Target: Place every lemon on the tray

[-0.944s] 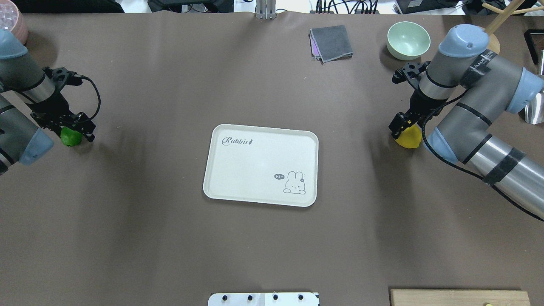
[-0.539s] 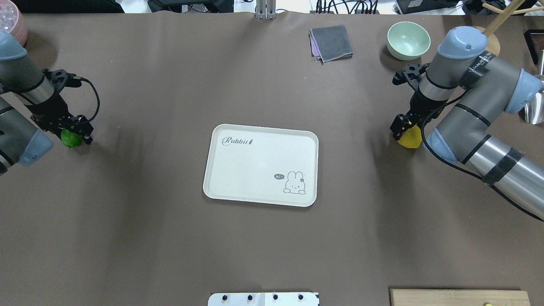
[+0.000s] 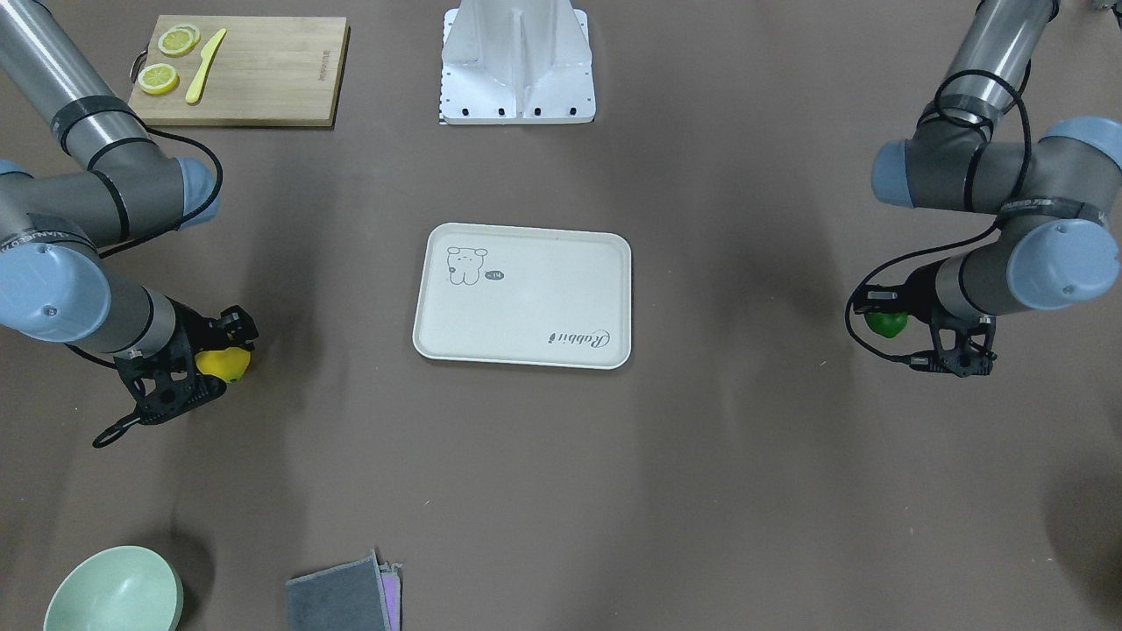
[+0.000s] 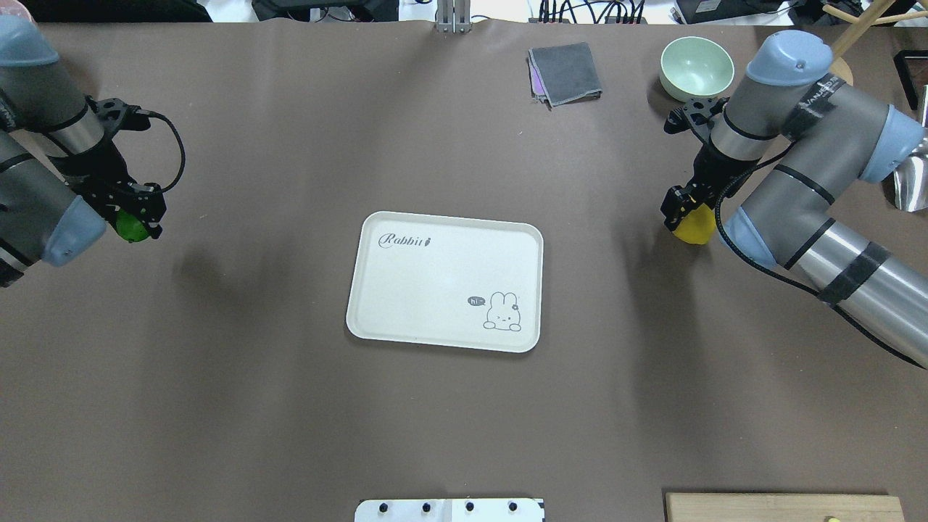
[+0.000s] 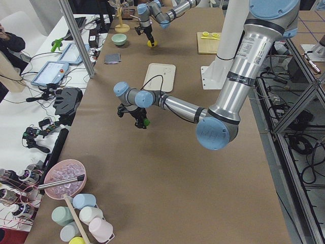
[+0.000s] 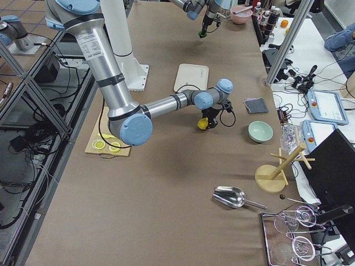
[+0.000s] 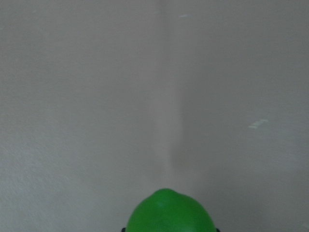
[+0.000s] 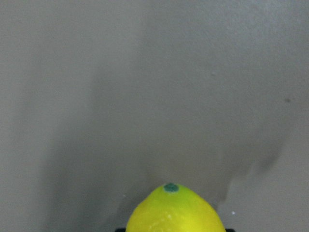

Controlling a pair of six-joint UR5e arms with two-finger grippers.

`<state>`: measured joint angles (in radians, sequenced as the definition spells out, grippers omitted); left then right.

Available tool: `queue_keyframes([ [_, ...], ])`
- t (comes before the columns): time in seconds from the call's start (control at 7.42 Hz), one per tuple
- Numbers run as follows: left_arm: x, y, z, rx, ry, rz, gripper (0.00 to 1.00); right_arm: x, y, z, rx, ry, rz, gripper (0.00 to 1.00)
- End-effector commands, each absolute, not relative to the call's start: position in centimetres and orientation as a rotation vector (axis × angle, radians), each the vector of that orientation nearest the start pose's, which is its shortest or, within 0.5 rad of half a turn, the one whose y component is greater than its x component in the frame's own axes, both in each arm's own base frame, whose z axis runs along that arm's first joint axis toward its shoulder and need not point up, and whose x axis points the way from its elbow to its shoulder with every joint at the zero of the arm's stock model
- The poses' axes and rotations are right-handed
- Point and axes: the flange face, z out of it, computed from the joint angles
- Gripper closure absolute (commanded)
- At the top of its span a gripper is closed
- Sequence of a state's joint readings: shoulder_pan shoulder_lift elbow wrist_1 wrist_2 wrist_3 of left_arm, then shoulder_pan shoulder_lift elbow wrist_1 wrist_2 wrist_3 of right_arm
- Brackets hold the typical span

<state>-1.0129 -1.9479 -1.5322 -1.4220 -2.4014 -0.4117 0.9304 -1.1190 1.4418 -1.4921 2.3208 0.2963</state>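
Note:
The off-white tray point(image 4: 435, 290) with the "Rabbit" script lies flat at the table's middle; it also shows in the front view point(image 3: 526, 298). My left gripper point(image 4: 138, 220) is shut on the green lemon point(image 4: 133, 228) and holds it above the table, far left of the tray. The green lemon fills the bottom of the left wrist view point(image 7: 167, 212). My right gripper point(image 4: 687, 215) is shut on the yellow lemon point(image 4: 696, 229), held just off the table right of the tray. Its green tip shows in the right wrist view point(image 8: 170, 187).
A pale green bowl point(image 4: 697, 67) and a folded grey cloth point(image 4: 565, 72) lie at the far right. A wooden cutting board point(image 3: 263, 70) with lemon slices point(image 3: 159, 78) and a yellow knife point(image 3: 204, 66) sits near the robot base point(image 3: 517, 61).
Only the left gripper has risen with its lemon. The left one moved slightly right and away from the robot; the right one shifted slightly left and away, toward the bowl.

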Motion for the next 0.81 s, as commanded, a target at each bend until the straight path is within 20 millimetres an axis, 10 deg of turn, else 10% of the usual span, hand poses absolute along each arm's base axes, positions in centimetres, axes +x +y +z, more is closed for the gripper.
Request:
queue_keyframes([
  [0.0,30.6,-57.0,38.5,-0.223,0.99,0.284,1.0,-35.2,-59.1,38.4,0.105,-0.914,-0.516,0.78],
  [0.4,42.1,-53.1,28.7,-0.117,1.178,0.463,1.0,-35.9,-58.7,34.6,0.235,-1.024,-0.603,0.78],
  [0.67,51.8,-49.8,28.7,0.107,1.212,0.425,1.0,-37.7,-58.0,33.0,0.268,-1.058,-0.65,0.78],
])
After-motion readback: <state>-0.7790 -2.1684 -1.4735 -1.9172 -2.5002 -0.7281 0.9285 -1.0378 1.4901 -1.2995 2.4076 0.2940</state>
